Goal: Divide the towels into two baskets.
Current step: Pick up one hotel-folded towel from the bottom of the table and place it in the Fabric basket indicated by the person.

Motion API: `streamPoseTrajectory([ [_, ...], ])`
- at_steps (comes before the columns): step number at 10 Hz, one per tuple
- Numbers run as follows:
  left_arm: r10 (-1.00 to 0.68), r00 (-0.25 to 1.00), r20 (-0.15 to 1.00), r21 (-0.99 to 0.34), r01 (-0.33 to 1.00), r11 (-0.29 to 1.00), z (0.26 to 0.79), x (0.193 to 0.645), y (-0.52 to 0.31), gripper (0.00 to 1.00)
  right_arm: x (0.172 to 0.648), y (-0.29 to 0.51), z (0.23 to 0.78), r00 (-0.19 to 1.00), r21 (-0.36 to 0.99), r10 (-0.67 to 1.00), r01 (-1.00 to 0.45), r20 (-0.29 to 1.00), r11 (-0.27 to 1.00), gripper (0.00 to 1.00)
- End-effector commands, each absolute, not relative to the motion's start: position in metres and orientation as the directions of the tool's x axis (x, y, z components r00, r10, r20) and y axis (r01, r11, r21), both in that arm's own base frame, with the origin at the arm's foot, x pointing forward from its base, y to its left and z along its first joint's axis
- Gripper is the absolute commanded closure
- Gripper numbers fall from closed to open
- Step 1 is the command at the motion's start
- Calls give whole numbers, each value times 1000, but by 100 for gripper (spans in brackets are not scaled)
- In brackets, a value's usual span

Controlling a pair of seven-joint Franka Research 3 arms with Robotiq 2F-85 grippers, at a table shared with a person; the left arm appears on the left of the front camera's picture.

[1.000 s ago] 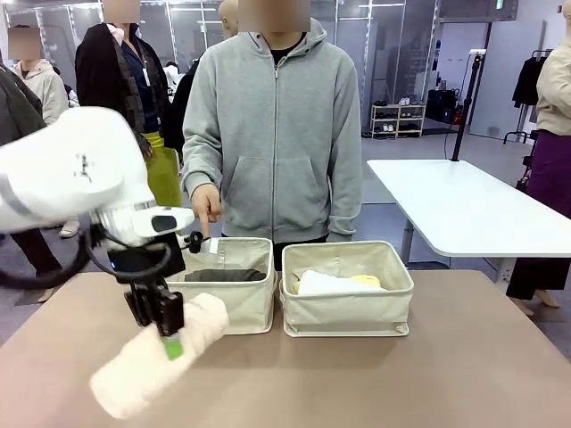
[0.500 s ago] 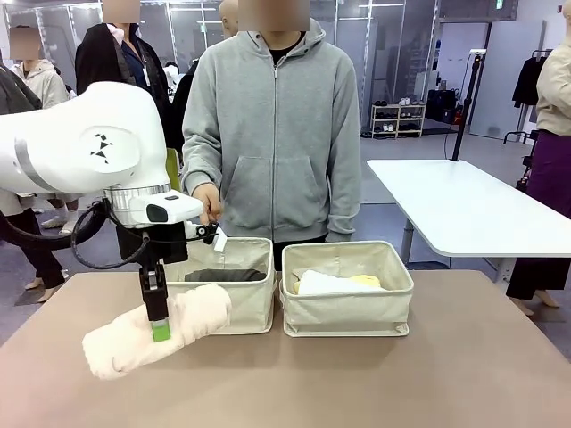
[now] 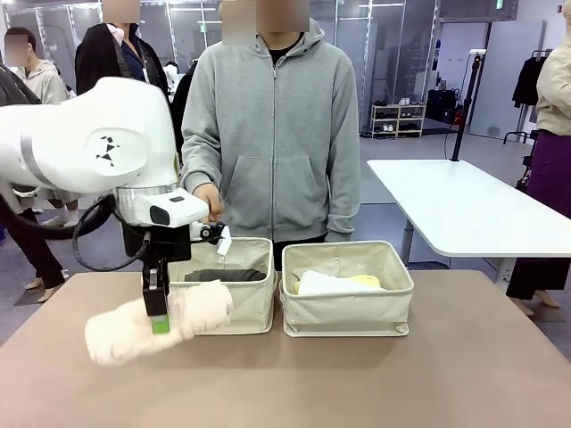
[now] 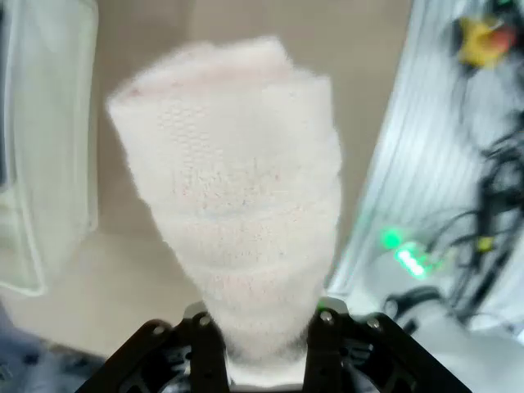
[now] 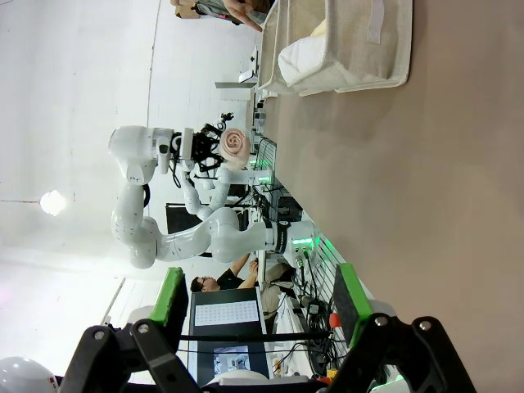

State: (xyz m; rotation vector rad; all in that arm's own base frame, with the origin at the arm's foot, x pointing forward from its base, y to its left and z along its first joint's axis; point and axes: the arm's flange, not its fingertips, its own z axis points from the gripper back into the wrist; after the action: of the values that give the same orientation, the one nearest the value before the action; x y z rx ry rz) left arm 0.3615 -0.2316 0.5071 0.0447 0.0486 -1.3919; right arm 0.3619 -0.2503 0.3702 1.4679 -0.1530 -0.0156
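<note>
Left gripper (image 3: 158,314) is clamped on the cream towel (image 3: 159,321) and holds it up off the table (image 3: 357,383) – one end of the roll sits right in front of the left basket (image 3: 239,294), the other end pokes out toward the table's left side. From the left wrist the black fingers (image 4: 205,344) squeeze the fluffy roll (image 4: 237,205) around its middle. Inside the left basket lies the dark grey towel (image 3: 223,275). Just beside it stands the right basket (image 3: 348,308), with the white towel (image 3: 326,283) and the yellow towel (image 3: 366,281) in it. A person in a grey hoodie (image 3: 272,134) stands behind the baskets, one hand (image 3: 206,200) hanging above the left one. Right gripper (image 5: 258,299) has its green pads (image 5: 170,299) wide apart – nothing is between them, and it looks along the table at a basket (image 5: 344,45) far off
</note>
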Motion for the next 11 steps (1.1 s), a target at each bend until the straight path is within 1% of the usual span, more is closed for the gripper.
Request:
streamPoseTrajectory([
  [1, -989, -64, -133, 252, 963, -96, 534, 399, -250, 63, 360, -248, 374, 992, 991, -105, -61, 74, 120, 10],
  [2, -973, -133, -188, 265, 947, -181, 537, 426, -249, 63, 360, -248, 374, 992, 991, -105, -61, 74, 120, 10],
  [3, -957, -145, -253, 291, 931, -218, 537, 452, -246, 63, 360, -248, 374, 992, 991, -105, -61, 74, 120, 10],
  [4, -950, -145, -278, 285, 932, -226, 539, 477, -242, 63, 360, -248, 374, 992, 991, -105, -61, 74, 120, 10],
  [5, -953, -188, -236, 268, 931, -250, 540, 504, -235, 63, 360, -248, 374, 992, 991, -105, -61, 74, 120, 10],
  [6, -959, -205, -194, 238, 939, -249, 531, 527, -232, 63, 360, -248, 374, 992, 991, -105, -61, 74, 120, 10],
  [7, -961, -207, -185, 208, 947, -244, 520, 545, -233, 63, 360, -248, 374, 992, 991, -105, -61, 74, 120, 10],
  [9, -959, -248, -140, 177, 946, -271, 502, 571, -237, 63, 360, -248, 374, 992, 991, -105, -61, 74, 120, 10],
  [10, -960, -245, -135, 158, 951, -265, 487, 580, -241, 63, 360, -248, 374, 992, 991, -105, -61, 74, 120, 10],
  [11, -960, -232, -154, 140, 957, -254, 474, 585, -242, 63, 360, -248, 374, 992, 991, -105, -61, 74, 120, 10],
])
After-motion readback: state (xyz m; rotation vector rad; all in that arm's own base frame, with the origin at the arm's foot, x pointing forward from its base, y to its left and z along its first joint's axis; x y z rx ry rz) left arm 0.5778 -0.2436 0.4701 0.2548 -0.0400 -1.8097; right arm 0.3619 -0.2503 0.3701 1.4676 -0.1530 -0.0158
